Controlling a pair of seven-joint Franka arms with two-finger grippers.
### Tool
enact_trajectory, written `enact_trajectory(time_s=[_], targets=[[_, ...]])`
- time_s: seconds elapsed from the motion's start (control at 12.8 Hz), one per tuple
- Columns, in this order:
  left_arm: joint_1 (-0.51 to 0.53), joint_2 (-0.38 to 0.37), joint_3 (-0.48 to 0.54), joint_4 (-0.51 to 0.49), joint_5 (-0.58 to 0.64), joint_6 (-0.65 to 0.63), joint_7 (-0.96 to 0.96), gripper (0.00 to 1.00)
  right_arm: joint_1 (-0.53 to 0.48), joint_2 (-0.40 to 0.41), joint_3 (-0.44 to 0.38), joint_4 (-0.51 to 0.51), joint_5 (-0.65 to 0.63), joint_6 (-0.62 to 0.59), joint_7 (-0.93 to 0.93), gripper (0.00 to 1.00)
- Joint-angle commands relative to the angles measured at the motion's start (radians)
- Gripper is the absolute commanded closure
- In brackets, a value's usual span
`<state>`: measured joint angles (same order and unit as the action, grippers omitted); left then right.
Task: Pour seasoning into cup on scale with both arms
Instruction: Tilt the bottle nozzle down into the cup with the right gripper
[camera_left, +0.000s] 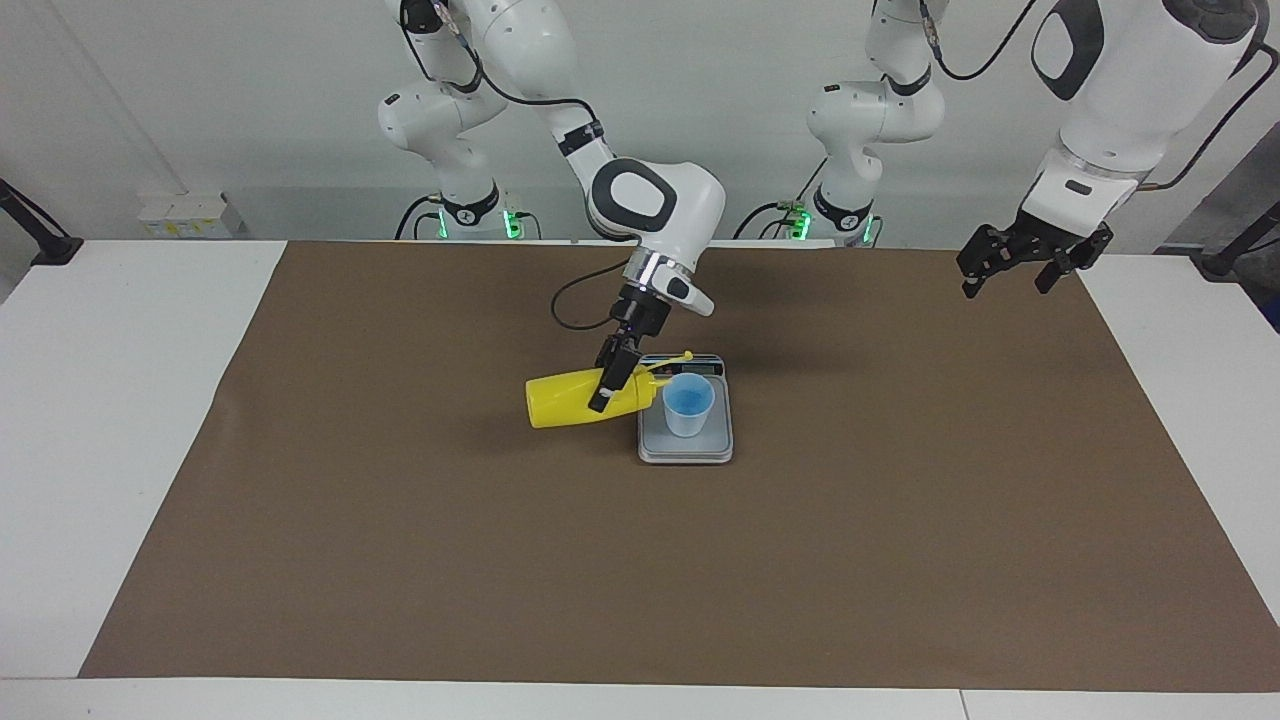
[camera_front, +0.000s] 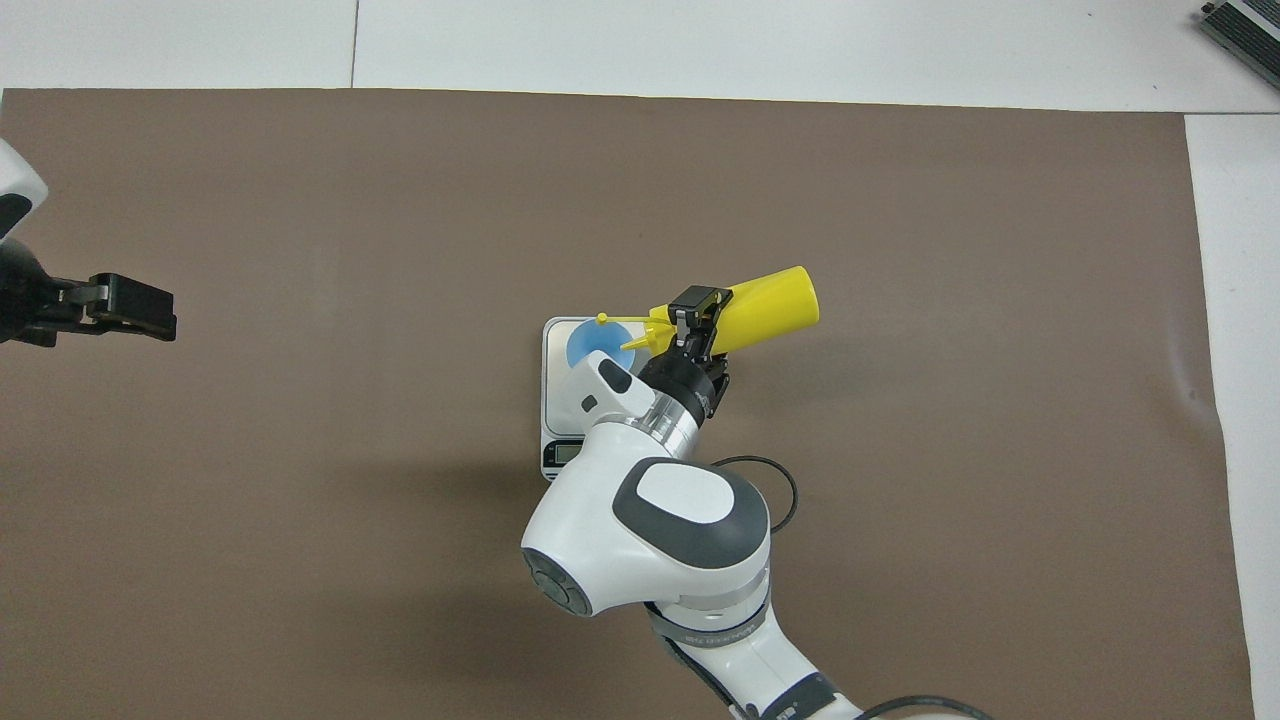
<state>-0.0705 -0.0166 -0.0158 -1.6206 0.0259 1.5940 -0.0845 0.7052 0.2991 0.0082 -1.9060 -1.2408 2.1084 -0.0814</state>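
My right gripper (camera_left: 602, 396) (camera_front: 699, 312) is shut on the seasoning, a yellow squeeze bottle (camera_left: 560, 400) (camera_front: 770, 304), near its neck. The bottle lies almost level in the air, with its nozzle (camera_front: 634, 343) at the rim of the cup and its cap strap (camera_left: 686, 355) sticking out over the cup. The light blue cup (camera_left: 688, 405) (camera_front: 590, 345) stands upright on the silver-grey scale (camera_left: 686, 446) (camera_front: 556, 400); in the overhead view my right wrist covers part of both. My left gripper (camera_left: 1012, 272) (camera_front: 132, 309) hangs open and empty over the mat's edge at the left arm's end, waiting.
A brown mat (camera_left: 900, 520) covers most of the white table (camera_left: 120, 420). The scale's display strip (camera_left: 680, 362) faces the robots. A black cable (camera_left: 570, 300) loops from my right wrist above the mat.
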Motion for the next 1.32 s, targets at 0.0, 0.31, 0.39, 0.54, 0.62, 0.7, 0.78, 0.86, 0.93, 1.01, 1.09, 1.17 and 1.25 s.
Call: enact_trajectory(time_s=[0.0,0.31,0.39,0.54,0.62,0.7,0.78,0.86,0.93,1.01,1.09,1.17,1.25], targets=[[0.0,-0.028,0.0,-0.027,0.017,-0.003,-0.008,0.0,0.009,0.024,0.001,0.028,-0.071,-0.047,0.053,1.0],[0.0,-0.026,0.0,-0.027,0.017,-0.003,-0.008,0.0,0.022,0.034,0.001,0.025,-0.1,-0.073,0.086,1.0],[0.0,-0.028,0.0,-0.027,0.017,-0.003,-0.008,0.0,0.022,0.034,0.001,0.025,-0.1,-0.074,0.089,1.0],[0.0,-0.028,0.0,-0.027,0.017,-0.003,-0.008,0.0,0.023,0.034,0.003,0.025,-0.1,-0.077,0.104,1.0],[0.0,-0.026,0.0,-0.027,0.017,-0.003,-0.008,0.0,0.022,0.034,0.003,0.027,-0.098,-0.077,0.104,1.0],[0.0,-0.026,0.0,-0.027,0.017,-0.003,-0.008,0.0,0.022,0.034,0.004,0.028,-0.092,-0.076,0.106,1.0],[0.0,-0.028,0.0,-0.027,0.017,-0.003,-0.008,0.0,0.022,0.034,0.004,0.031,-0.083,-0.077,0.106,1.0],[0.0,-0.028,0.0,-0.027,0.017,-0.003,-0.008,0.0,0.023,0.034,0.006,0.042,-0.072,-0.077,0.106,1.0],[0.0,-0.028,0.0,-0.027,0.017,-0.003,-0.008,0.0,0.022,0.032,0.006,0.047,-0.048,-0.074,0.104,1.0],[0.0,-0.028,0.0,-0.027,0.017,-0.003,-0.009,0.0,0.019,0.026,0.006,0.05,-0.014,-0.061,0.103,1.0],[0.0,-0.026,0.0,-0.027,0.017,-0.003,-0.008,0.0,0.016,0.014,0.006,0.048,0.015,-0.051,0.1,1.0],[0.0,-0.026,0.0,-0.027,0.017,-0.005,-0.008,0.0,0.007,0.0,0.006,0.048,0.053,-0.041,0.097,1.0],[0.0,-0.028,0.0,-0.027,0.017,-0.003,-0.008,0.0,0.0,-0.023,0.007,0.045,0.11,-0.013,0.092,1.0]])
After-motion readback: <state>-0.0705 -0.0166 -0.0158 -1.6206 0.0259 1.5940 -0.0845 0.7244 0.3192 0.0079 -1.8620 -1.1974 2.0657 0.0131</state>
